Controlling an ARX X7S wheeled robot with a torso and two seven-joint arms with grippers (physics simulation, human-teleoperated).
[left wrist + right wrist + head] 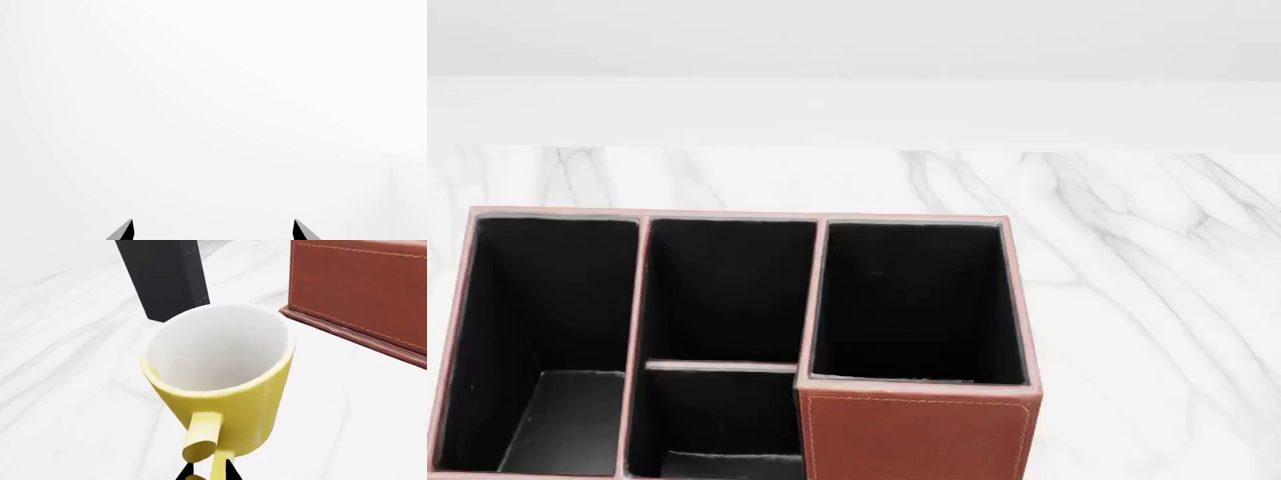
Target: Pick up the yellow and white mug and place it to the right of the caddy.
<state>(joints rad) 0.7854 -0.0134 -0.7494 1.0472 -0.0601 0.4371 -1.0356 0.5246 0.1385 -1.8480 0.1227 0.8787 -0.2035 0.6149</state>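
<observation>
While my right gripper (207, 474) sits at the bottom edge of the right wrist view, the mug (220, 390) fills the middle of that frame, its white inside facing the camera and its handle (203, 440) pointing down toward my jaws. Two dark tips show either side of the handle's lower end, so I judge the jaws closed on the handle, though the contact itself is cut off by the frame edge. Whether the mug is lifted or resting on the marble table (73, 405) I cannot tell. Behind it, in the upper left, stands a black slab (167, 275); in the upper right is a wall of the caddy (360, 290), near the mug but apart from it. From the head view the caddy (914, 435) takes up the lower left, with bare marble to its right, and neither the mug nor my arms show there. I judge the step to be the carry: next the mug must travel to that marble right of the caddy without clipping its wall. My left gripper (213, 231) faces blank white, jaws apart and holding nothing.
</observation>
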